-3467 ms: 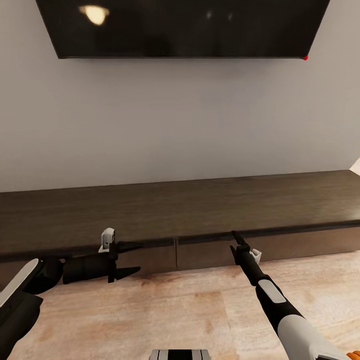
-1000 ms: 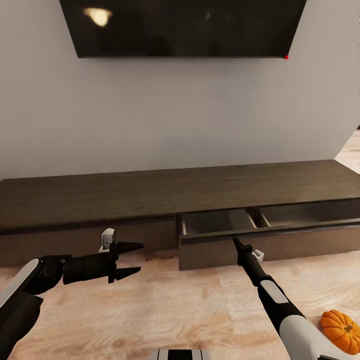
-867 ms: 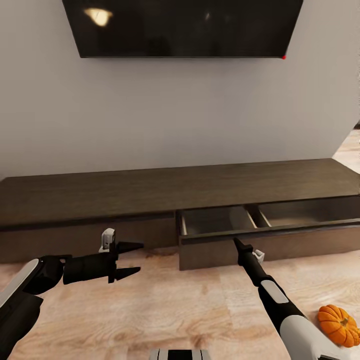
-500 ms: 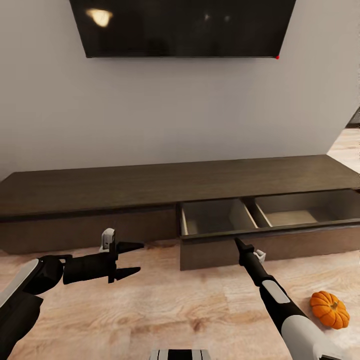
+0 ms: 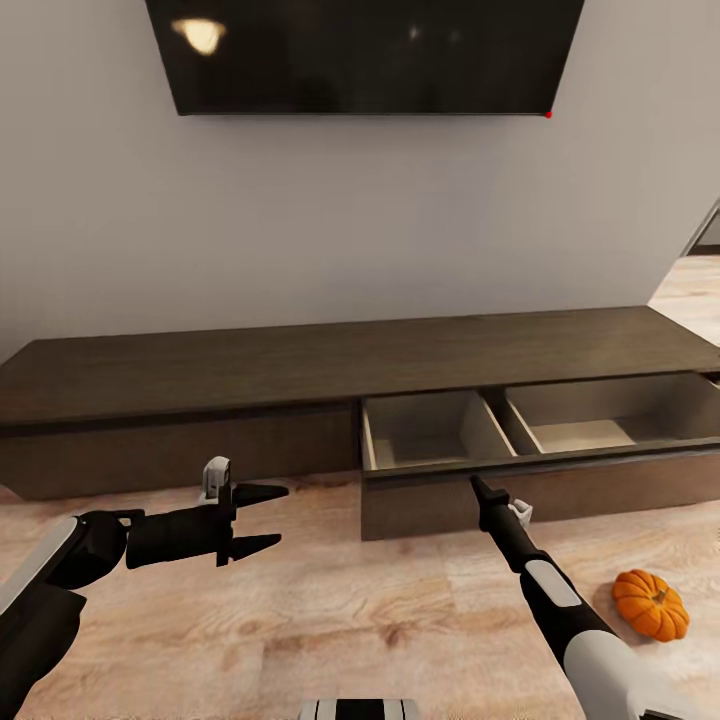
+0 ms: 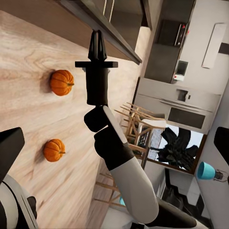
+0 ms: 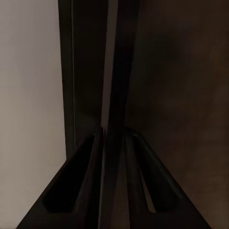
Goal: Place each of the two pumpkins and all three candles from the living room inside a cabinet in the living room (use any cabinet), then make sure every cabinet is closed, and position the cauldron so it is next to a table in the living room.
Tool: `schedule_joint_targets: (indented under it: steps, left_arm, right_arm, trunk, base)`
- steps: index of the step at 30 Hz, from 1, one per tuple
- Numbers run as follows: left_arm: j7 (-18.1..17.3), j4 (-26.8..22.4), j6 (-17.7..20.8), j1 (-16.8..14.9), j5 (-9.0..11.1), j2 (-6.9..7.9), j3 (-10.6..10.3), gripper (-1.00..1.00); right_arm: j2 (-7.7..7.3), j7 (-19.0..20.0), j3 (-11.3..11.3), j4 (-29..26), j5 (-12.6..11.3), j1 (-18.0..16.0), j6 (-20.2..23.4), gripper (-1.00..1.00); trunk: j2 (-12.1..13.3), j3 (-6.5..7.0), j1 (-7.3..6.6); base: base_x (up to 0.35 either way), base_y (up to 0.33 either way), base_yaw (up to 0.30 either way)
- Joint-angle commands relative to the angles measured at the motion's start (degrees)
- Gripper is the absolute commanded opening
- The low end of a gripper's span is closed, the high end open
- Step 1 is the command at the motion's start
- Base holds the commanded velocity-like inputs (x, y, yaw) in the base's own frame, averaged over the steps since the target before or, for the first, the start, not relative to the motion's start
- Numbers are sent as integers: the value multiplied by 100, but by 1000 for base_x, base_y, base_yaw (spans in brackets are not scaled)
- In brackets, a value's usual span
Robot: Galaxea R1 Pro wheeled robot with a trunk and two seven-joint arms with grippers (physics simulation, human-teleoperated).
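The right gripper (image 5: 478,487) pinches the pulled-out front of the long dark-brown wooden cabinet (image 5: 300,365) (drawer open), the left gripper (image 5: 268,518) gapes empty before it, a ribbed orange pumpkin (image 5: 650,604) rests nearby.

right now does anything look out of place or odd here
Yes: two pumpkins lie loose on the wood floor, one by the right arm, a second seen from the left wrist. The cabinet's right drawer stands pulled out and empty, the right gripper clamped on its front edge. Nothing looks spilled or damaged.
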Motion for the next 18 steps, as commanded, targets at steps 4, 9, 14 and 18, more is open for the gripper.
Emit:
schedule_joint_targets:
  steps: [4,9,14,18]
  left_arm:
    - [54,0,-3,-6,60,2,-3,100]
    - [54,0,-3,-6,60,2,-6,100]
    - [54,0,-3,-6,60,2,-3,100]
    - [54,0,-3,-6,60,2,-3,100]
  right_arm:
    - [137,115,73,-3,-35,-6,100,-100]
    - [137,115,73,-4,-35,-6,100,-100]
    - [137,118,73,-3,-35,-6,100,-100]
    - [137,121,73,-7,-35,-6,102,-100]
  trunk:
    - [-3,-3,-3]
    - [-3,-3,-3]
    - [-3,-3,-3]
    - [-3,-3,-3]
  base:
    - [-25,0,0]
    - [-64,0,0]
    - [-81,0,0]
    - [-9,0,0]
